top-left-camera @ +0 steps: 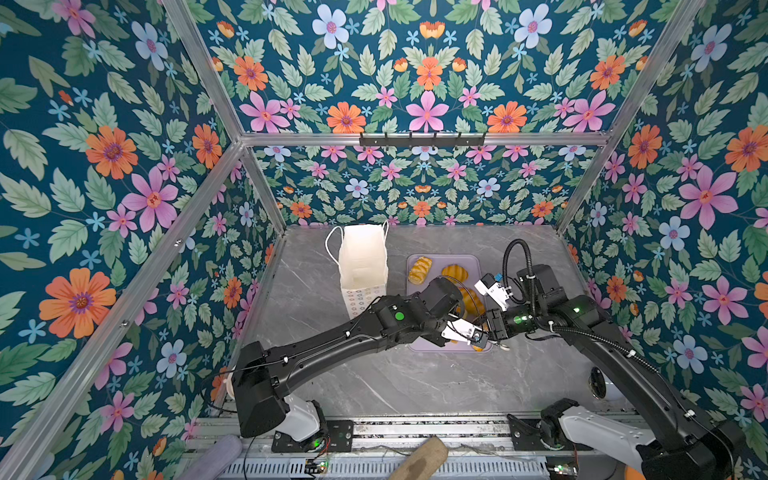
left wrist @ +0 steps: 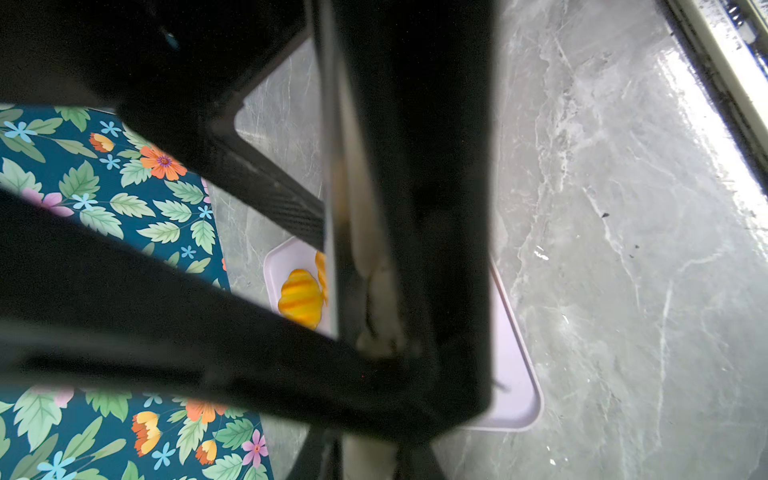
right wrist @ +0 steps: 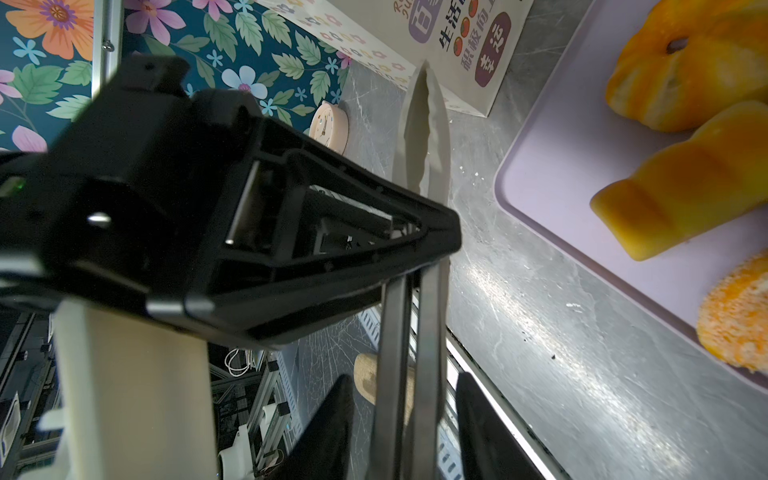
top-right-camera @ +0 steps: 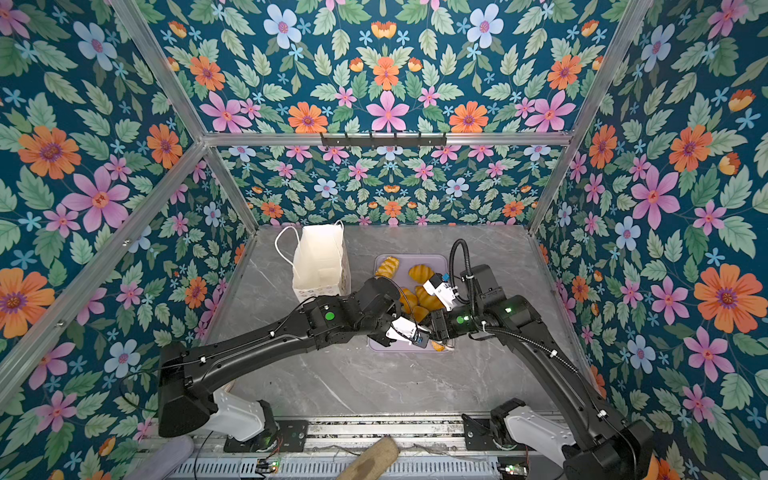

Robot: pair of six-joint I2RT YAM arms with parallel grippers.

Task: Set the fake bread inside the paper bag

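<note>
The white paper bag (top-left-camera: 363, 257) (top-right-camera: 320, 257) stands open at the back, left of a lavender tray (top-left-camera: 432, 347) (right wrist: 552, 166). Fake bread lies on the tray: a braided piece (top-left-camera: 419, 270), a bun (top-left-camera: 454, 273), a ring-shaped bun (right wrist: 685, 62), a croissant (right wrist: 685, 199) and a seeded roll (right wrist: 739, 316). Both arms meet over the tray's near edge. My left gripper (top-left-camera: 478, 337) (left wrist: 368, 457) is shut on cream tongs (right wrist: 428, 137) (left wrist: 365, 257). My right gripper (top-left-camera: 493, 329) (right wrist: 405, 382) straddles the two tong arms, with narrow gaps showing on both sides.
A pink clock (right wrist: 330, 124) sits by the left wall near the bag. A tan block (top-left-camera: 419, 461) and a lilac roll (top-left-camera: 216, 457) lie on the front rail. A white round object (top-left-camera: 600, 382) rests at the right edge. Floral walls close in three sides.
</note>
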